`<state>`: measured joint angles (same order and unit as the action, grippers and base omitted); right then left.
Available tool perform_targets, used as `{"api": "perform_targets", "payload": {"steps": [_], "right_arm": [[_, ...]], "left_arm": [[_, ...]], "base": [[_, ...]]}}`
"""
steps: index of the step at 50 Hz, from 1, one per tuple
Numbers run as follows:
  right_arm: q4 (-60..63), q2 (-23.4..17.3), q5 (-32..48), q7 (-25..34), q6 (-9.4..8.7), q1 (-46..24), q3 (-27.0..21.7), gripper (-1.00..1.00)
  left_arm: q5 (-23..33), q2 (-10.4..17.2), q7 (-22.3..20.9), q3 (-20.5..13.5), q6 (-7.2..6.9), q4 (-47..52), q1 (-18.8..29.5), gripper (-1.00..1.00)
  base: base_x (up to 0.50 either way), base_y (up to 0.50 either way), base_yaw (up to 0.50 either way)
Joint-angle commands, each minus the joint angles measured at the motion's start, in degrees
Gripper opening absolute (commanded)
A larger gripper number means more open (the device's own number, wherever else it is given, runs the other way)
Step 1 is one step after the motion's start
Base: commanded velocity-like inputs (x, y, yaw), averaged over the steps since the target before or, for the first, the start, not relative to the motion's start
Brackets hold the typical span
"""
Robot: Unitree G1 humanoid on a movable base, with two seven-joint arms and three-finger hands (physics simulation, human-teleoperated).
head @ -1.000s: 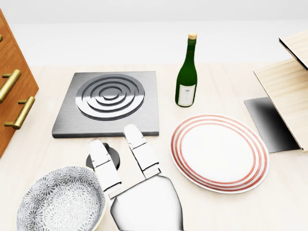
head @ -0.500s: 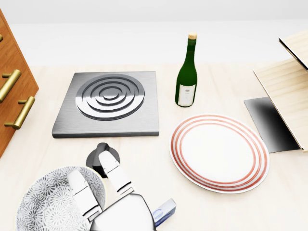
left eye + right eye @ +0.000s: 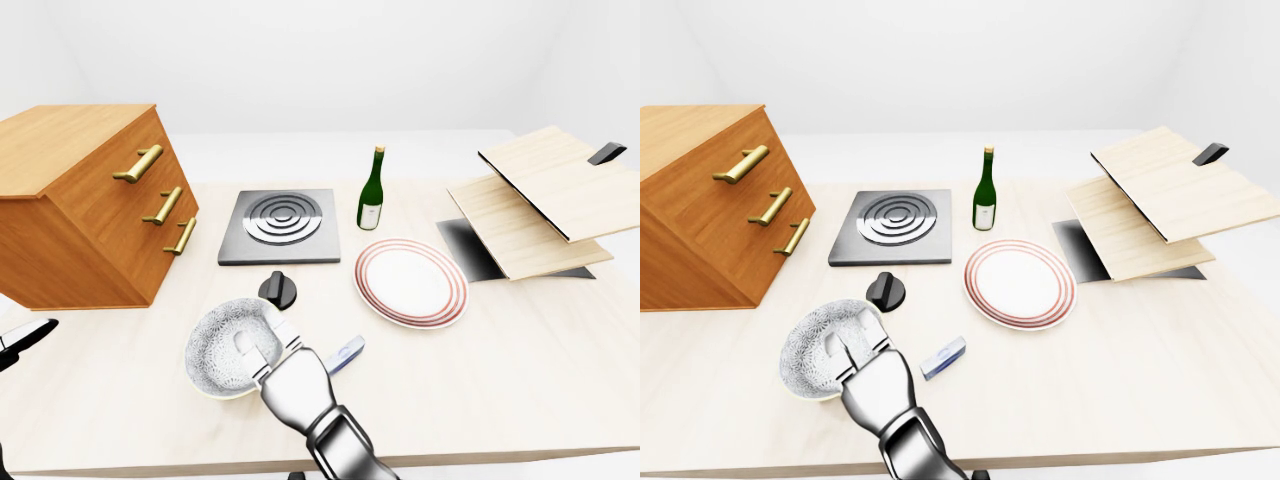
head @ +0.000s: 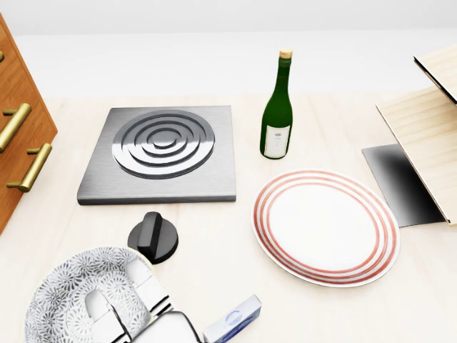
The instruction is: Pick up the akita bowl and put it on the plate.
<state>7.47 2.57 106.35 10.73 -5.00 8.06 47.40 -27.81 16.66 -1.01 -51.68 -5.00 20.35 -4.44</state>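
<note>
The akita bowl (image 4: 61,304), grey-white with a flower pattern, sits on the table at the bottom left of the head view. My right hand (image 4: 120,294) comes up from the bottom edge. Its two white fingers (image 3: 243,348) lie over the bowl's right rim and reach inside; the thumb is hidden. The fingers look spread rather than closed. The plate (image 4: 325,225), white with red rings, lies bare to the right, well apart from the bowl. A dark bit of my left hand (image 3: 22,340) shows at the left edge of the left-eye view.
A black knob (image 4: 153,238) lies just above the bowl. A small blue-white box (image 4: 234,320) lies beside my hand. Higher up are a metal burner plate (image 4: 164,153) and a green bottle (image 4: 277,118). A wooden drawer cabinet (image 3: 80,200) stands left, a wooden rack (image 3: 540,195) right.
My right hand drew back from beside the knob and swung left onto the bowl's rim. This uncovered the knob and the small box. The bowl and plate stayed put.
</note>
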Motion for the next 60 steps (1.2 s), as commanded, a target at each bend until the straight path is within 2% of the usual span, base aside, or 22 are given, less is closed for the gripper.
{"api": "perform_targets", "payload": {"steps": [1, 28, 44, 60], "right_arm": [[-4.7, 1.6, 0.2, -0.3, 0.00, -0.9, 1.1, 1.00], [-16.1, 7.1, -3.2, -1.6, 0.00, -4.9, -1.0, 1.00], [-21.4, 9.7, -3.7, -2.0, 0.00, -8.3, -5.1, 1.00], [-29.6, 12.2, -3.2, -6.1, 0.00, -11.1, -7.4, 1.00]], "left_arm": [[0.1, 0.0, -0.1, 0.0, 0.00, -0.1, 0.0, 1.00], [0.1, 0.1, -0.3, 0.3, 0.00, -0.4, 0.1, 1.00], [0.1, 0.0, -0.3, 0.3, 0.00, -0.1, 0.1, 1.00], [0.3, -0.1, -0.5, 0.6, 0.00, -0.5, 0.1, 1.00]], "base": [[0.00, 0.00, 0.00], [0.00, 0.00, 0.00], [0.00, 0.00, 0.00], [0.00, 0.00, 0.00]]}}
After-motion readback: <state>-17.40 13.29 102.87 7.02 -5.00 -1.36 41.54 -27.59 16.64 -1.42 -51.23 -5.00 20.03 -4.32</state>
